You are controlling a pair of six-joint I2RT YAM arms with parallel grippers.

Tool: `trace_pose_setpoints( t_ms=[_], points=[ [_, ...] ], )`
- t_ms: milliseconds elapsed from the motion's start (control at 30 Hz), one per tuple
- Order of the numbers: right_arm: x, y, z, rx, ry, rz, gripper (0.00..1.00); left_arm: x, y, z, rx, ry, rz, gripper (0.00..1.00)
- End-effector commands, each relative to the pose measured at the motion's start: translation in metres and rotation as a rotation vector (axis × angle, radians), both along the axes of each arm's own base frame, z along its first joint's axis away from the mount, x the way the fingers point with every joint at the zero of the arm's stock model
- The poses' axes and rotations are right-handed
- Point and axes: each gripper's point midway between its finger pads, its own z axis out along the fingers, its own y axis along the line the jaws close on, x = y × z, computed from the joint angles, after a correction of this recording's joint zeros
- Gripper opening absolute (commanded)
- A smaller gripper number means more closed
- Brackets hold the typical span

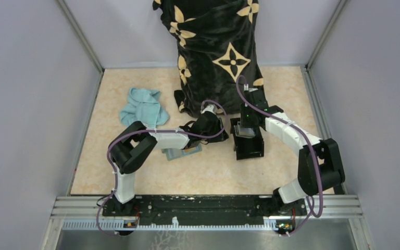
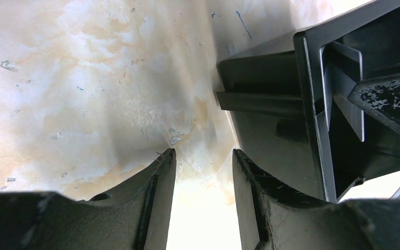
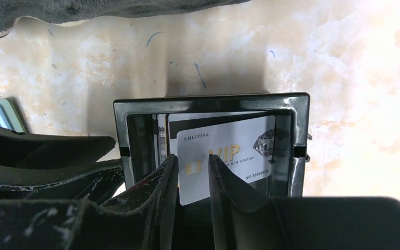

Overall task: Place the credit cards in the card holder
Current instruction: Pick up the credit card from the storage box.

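A pale silvery credit card (image 3: 229, 151) marked VIP leans tilted inside the black square box (image 3: 211, 100). More cards (image 3: 161, 139) stand on edge at the box's left wall. My right gripper (image 3: 192, 159) reaches into the box, open by a narrow gap, with the VIP card's lower left corner showing between the fingers. My left gripper (image 2: 203, 153) hangs open over bare table just left of the box (image 2: 271, 94), holding nothing. A sage-green card lies flat under the left forearm, with a bluish card on it.
A black cloth with tan flower marks (image 1: 219, 52) drapes down at the back, right behind the box. A light blue cloth (image 1: 143, 107) lies crumpled at the back left. Grey walls close in the table on three sides.
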Motion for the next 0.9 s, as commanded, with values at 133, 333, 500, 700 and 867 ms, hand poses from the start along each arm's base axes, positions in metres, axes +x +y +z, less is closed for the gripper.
trace_pose_setpoints(
  t_ms=[133, 333, 500, 700, 867],
  points=[
    [0.008, -0.024, 0.029, -0.088, -0.081, -0.058, 0.27, 0.007, -0.009, 0.008, -0.037, -0.011, -0.005, 0.51],
    [0.006, -0.038, 0.032, -0.149, -0.082, -0.091, 0.25, 0.005, -0.008, 0.01, -0.04, -0.014, -0.009, 0.51],
    [0.002, -0.048, 0.038, -0.188, -0.091, -0.119, 0.24, 0.003, -0.008, 0.01, -0.047, -0.015, -0.013, 0.5],
    [-0.004, -0.059, 0.041, -0.23, -0.088, -0.147, 0.23, 0.002, -0.01, 0.011, -0.061, -0.016, -0.021, 0.51],
    [-0.009, -0.066, 0.041, -0.256, -0.081, -0.17, 0.23, 0.002, -0.01, 0.012, -0.068, -0.017, -0.024, 0.51]
  ],
)
